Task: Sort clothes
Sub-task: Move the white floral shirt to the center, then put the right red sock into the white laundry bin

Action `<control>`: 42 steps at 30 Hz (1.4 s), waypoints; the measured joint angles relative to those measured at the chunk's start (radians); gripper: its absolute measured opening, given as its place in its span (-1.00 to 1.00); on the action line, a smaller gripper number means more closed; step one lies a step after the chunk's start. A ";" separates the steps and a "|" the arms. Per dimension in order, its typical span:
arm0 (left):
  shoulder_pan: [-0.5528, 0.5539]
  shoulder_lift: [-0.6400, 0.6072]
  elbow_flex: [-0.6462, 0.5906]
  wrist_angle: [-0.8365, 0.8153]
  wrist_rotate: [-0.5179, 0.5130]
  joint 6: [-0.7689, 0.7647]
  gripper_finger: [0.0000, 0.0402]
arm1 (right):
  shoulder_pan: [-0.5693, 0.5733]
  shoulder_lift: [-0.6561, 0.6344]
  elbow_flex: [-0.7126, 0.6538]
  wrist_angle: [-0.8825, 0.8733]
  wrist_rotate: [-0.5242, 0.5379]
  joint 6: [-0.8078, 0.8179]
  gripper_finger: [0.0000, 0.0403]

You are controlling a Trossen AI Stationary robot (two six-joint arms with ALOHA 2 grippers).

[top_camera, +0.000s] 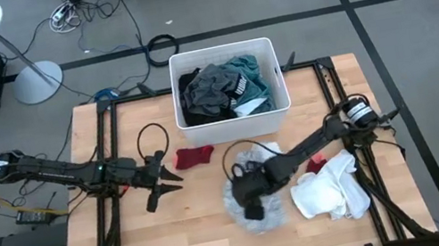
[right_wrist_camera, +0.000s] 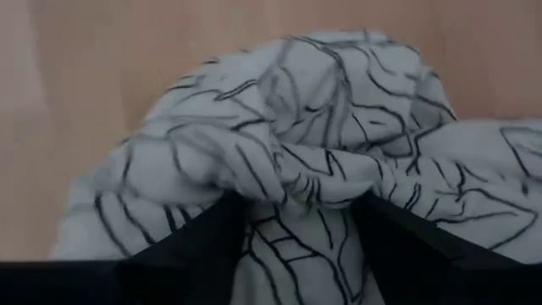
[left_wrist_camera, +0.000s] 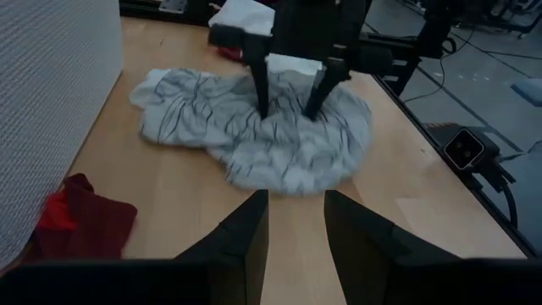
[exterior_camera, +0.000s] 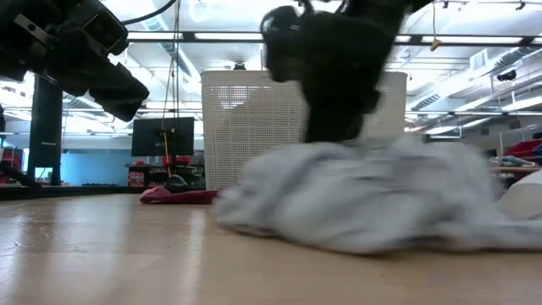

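A white cloth with thin black lines [top_camera: 265,214] lies crumpled on the table's near middle; it also shows in the left wrist view [left_wrist_camera: 296,157] and the low view [exterior_camera: 364,203]. My right gripper [top_camera: 251,197] stands open over it, fingers pointing down into it [left_wrist_camera: 288,106]. My left gripper [top_camera: 166,191] is open and empty above the table, left of the cloth [left_wrist_camera: 296,207]. A dark red garment [top_camera: 194,156] lies flat beside the bin. A white garment [top_camera: 331,189] lies bunched at the near right. My right gripper comes at the patterned cloth from above, fingers pointing down. Its two fingertips [left_wrist_camera: 261,106] are set into the crumpled cloth near its middle, apart. A raised fold [right_wrist_camera: 296,182] stands between them. The cloth lies on the table, slack.
The white bin [top_camera: 223,48] stands at the far middle with black, grey and teal clothes inside; its perforated wall shows in the low view [exterior_camera: 246,127]. A small red piece [top_camera: 315,162] lies under the right arm. Bare wood lies at the near left.
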 joint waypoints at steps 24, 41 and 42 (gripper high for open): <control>0.000 0.000 0.000 0.016 -0.001 0.002 -0.40 | -0.093 -0.088 0.027 -0.076 -0.046 -0.051 0.13; 0.000 0.000 0.000 0.016 -0.001 0.000 -0.40 | 0.047 -0.459 -0.111 -0.699 0.233 0.437 0.13; 0.000 0.000 0.000 0.017 -0.001 0.000 -0.40 | 0.058 -0.488 -0.146 -0.698 0.228 0.477 0.13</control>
